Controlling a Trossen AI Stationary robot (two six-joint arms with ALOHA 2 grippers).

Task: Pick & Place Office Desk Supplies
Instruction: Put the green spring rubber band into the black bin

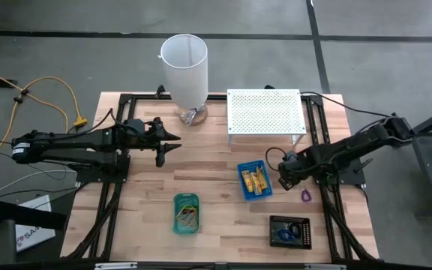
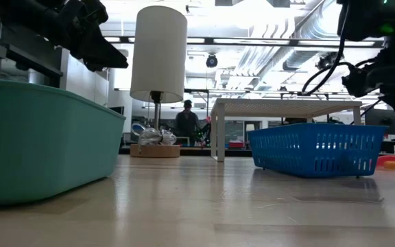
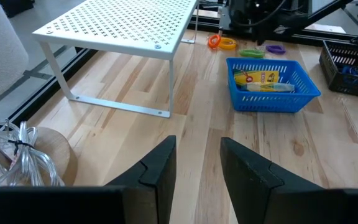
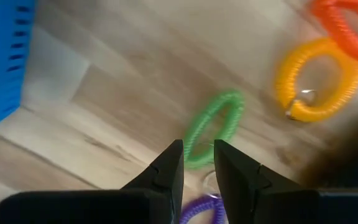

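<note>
The right gripper [image 4: 197,163] is held low over the green loop [image 4: 213,127] on the table [image 1: 216,225] beside the blue tray [image 1: 254,181]; its fingers are narrowly parted, nothing gripped. The left gripper [image 3: 197,168] is parked, empty and slightly parted, near the lamp [image 1: 185,71].

I find no legible text in any view. The yellow packets [image 3: 263,79] in the blue tray [image 3: 272,99] carry red printing, but I cannot read it. A white sheet [image 1: 32,232] off the table's edge, at about 8 o'clock in the high view, shows dark lettering too small for me to make out. Nothing on the trays, the white rack or the arms reads as a label or number.
</note>
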